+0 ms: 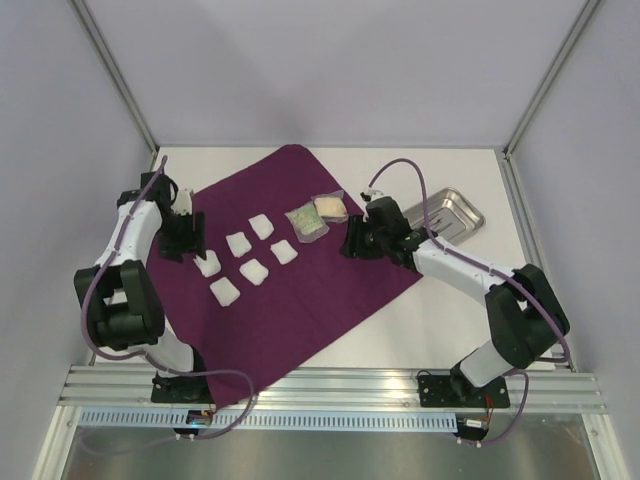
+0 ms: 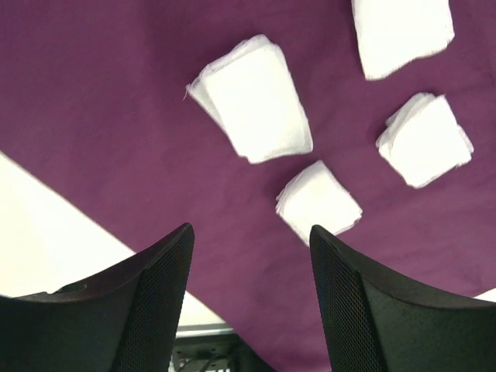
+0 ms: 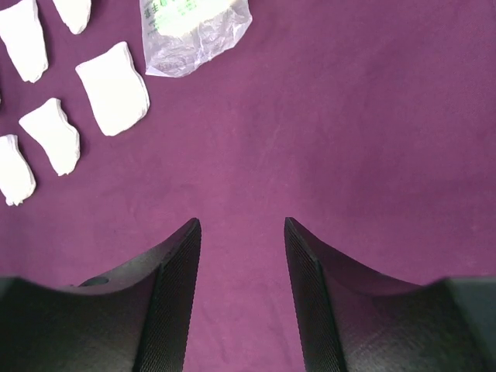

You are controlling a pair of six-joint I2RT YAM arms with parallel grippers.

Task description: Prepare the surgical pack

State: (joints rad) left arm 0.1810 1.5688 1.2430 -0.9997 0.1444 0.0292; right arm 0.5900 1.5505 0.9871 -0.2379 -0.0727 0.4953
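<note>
Purple cloth [image 1: 300,300] lies spread flat across the white bench [image 1: 450,320]. Six white gauze squares [image 1: 253,270] sit in loose rows on its left half, and two clear packets [image 1: 306,222] lie side by side near its far corner. The steel tray [image 1: 455,212] sits off the cloth, far right. The left claw [image 2: 249,231] hangs over the cloth's left edge, jaws apart, gripping nothing. The right claw [image 3: 241,222] hovers over bare cloth on the right, jaws apart too, nothing between them.

White-and-black arms [image 1: 455,262], lilac cables [image 1: 400,161], black textured tool fingers [image 2: 155,310]
</note>
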